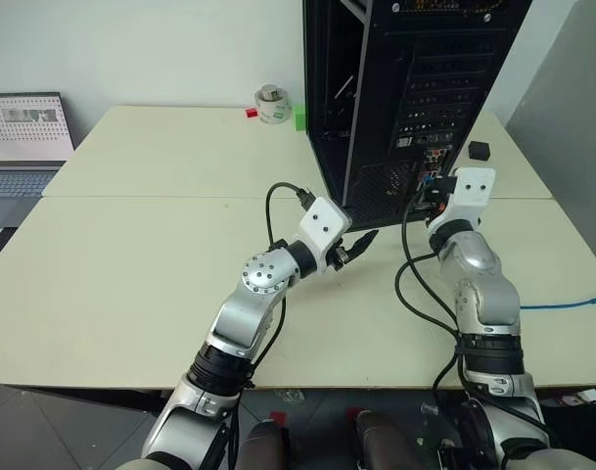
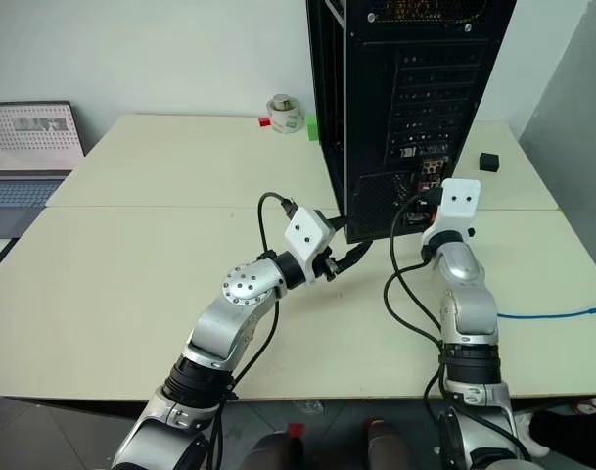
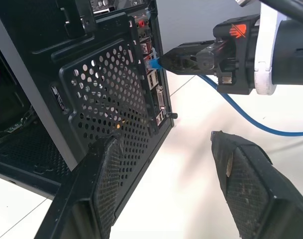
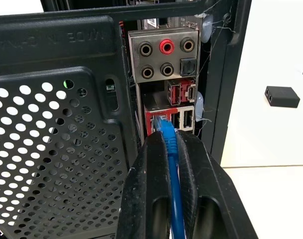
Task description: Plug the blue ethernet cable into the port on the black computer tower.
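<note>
Where the two cream tables meet, you see the black computer tower standing upright with its rear panel toward the robot. Your right arm reaches straight forward, its wrist nearly level, and the right gripper meets the rear connector strip beside the mesh vent grille. Its two black fingers are pinched closed on the blue ethernet cable, just behind the plug. The plug's tip sits at the port, a dark socket in the red-framed block below the round audio jacks; whether it is fully seated you cannot tell. Behind the gripper, the cable trails away across the table to the robot's right. Your left arm bends inward at the elbow, and the left gripper hovers, spread apart and empty, near the tower's lower corner. A small black cube lies on the table past the tower.
</note>
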You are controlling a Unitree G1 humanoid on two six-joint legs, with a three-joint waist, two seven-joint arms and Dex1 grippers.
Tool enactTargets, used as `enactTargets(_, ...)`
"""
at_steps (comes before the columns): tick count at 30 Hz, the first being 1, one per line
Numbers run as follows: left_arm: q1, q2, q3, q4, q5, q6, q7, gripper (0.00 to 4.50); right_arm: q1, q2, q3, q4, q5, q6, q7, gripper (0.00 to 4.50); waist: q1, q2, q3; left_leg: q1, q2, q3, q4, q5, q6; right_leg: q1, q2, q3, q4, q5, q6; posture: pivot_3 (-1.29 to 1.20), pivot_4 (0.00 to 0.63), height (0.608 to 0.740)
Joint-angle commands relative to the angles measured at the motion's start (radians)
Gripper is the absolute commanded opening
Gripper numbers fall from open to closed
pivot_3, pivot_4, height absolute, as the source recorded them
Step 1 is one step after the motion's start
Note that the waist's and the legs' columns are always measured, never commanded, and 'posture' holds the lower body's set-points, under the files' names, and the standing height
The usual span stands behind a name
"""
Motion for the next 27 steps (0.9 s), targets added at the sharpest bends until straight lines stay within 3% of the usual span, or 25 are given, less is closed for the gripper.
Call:
enactTargets(1,-0.006,-0.004,0.003,-0.045,-0.002,-0.001,0.0,2.98,-0.053,0.003,-0.009,0.008,0.003,-0.048,-0.003,0.0,0.0,0.0,0.0,0.0,0.0,0.0,0.0,0.0,0.0,0.0,0.0,0.0,0.0,0.0,0.0,0.0,0.15,0.74)
enactTargets(13,0.001,-0.005,0.004,-0.047,0.0,-0.001,0.002,2.98,-0.053,-0.03,0.009,0.049,-0.007,-0.062,0.048,0.0,-0.014,0.0,0.0,0.001,0.0,0.0,0.0,0.0,0.0,0.0,0.0,0.001,0.0,0.0,0.0,0.0,0.15,0.74)
enactTargets(15,0.001,-0.004,0.005,-0.044,0.0,-0.002,0.001,3.05,-0.043,-0.046,0.006,0.047,-0.004,-0.059,0.062,0.67,-0.015,0.0,0.0,0.001,0.0,0.0,0.0,0.0,0.0,0.0,0.0,0.001,0.0,0.0,0.0,0.0,0.15,0.74)
enactTargets(17,0.0,-0.002,0.005,-0.042,0.001,-0.005,0.0,3.05,-0.033,-0.065,0.006,0.039,-0.001,-0.052,0.082,0.86,-0.014,0.0,0.0,0.0,0.0,0.0,0.0,0.0,0.0,0.0,0.0,0.0,0.0,0.0,0.0,0.0,0.15,0.74)
enactTargets(27,-0.015,0.022,0.031,-0.019,-0.019,0.021,-0.017,3.05,0.062,-0.188,0.014,-0.112,0.041,0.043,0.235,3.04,-0.009,0.0,0.0,-0.001,0.0,0.0,0.0,0.0,0.0,0.0,0.0,0.0,-0.001,0.0,0.0,0.0,0.15,0.74)
